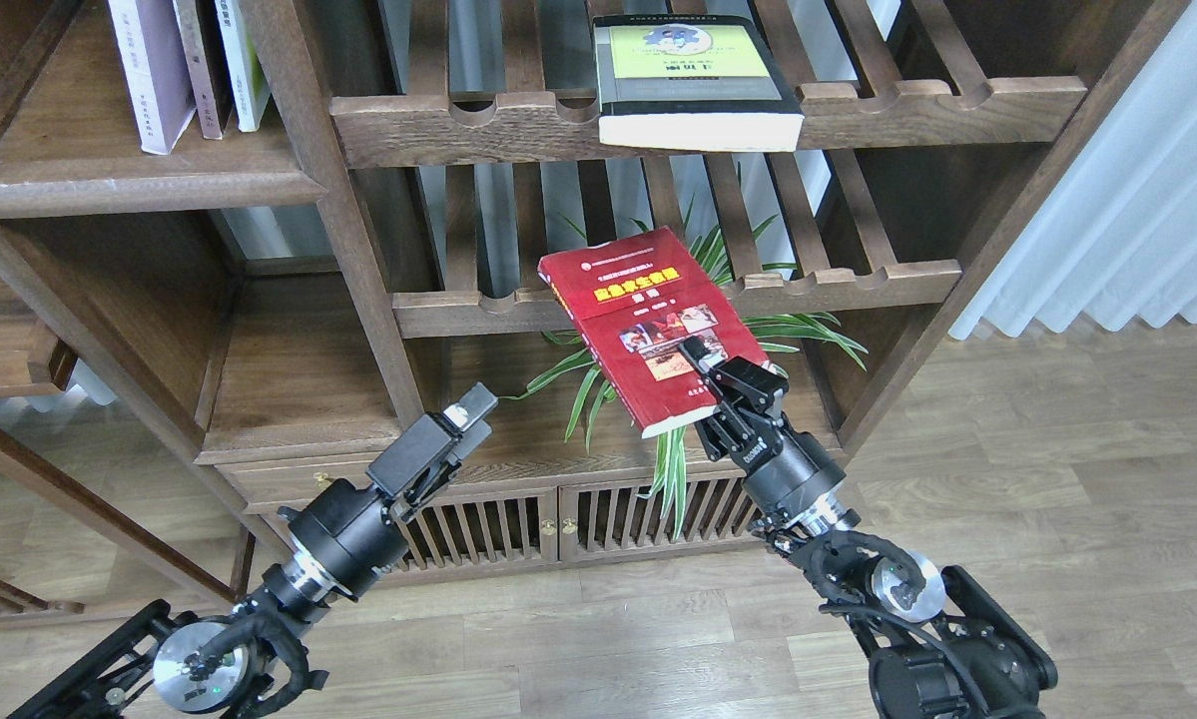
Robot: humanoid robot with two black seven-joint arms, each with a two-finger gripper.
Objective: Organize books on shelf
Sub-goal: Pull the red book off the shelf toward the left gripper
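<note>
The red paperback with yellow title (pixel 651 325) is being gripped at its near edge by the right gripper (pixel 715 374), clear of the racks, long axis slanting up-left. The left gripper (pixel 463 414), open and empty, is being held lower-left.

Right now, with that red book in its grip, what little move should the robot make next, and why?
Probably carry the red book leftward and down to the left gripper, for it to grip too. The right gripper holds it by its lower corner, clear of the slatted rack, and the left gripper is open and empty.
</note>
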